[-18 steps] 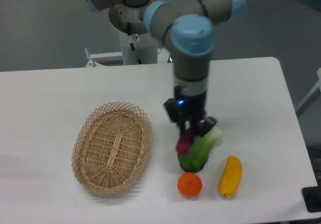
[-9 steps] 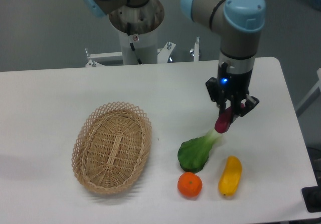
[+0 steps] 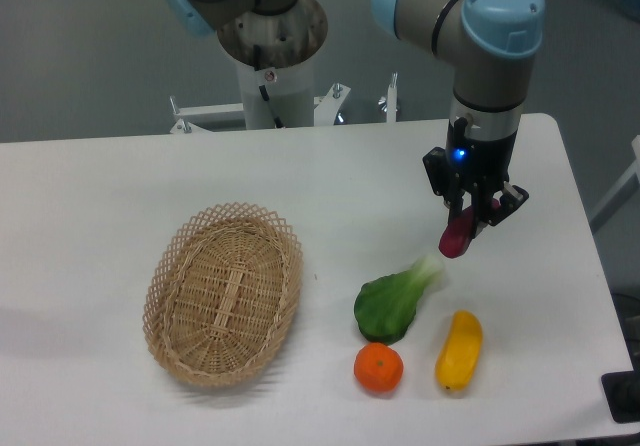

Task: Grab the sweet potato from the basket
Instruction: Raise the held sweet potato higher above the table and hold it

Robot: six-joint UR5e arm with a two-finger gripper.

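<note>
The table (image 3: 120,176) bears the basket (image 3: 223,292), which sits vacant at the left. Well apart to its right, the gripper (image 3: 470,218) pinches the sweet potato (image 3: 457,236) by its top, hanging it clear above the leafy green (image 3: 392,302).

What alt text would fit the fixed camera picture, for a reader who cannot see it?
A robot gripper holds a small purple sweet potato above a white table. An empty wicker basket sits to the left; a leafy green vegetable, an orange and a yellow vegetable lie below.
</note>
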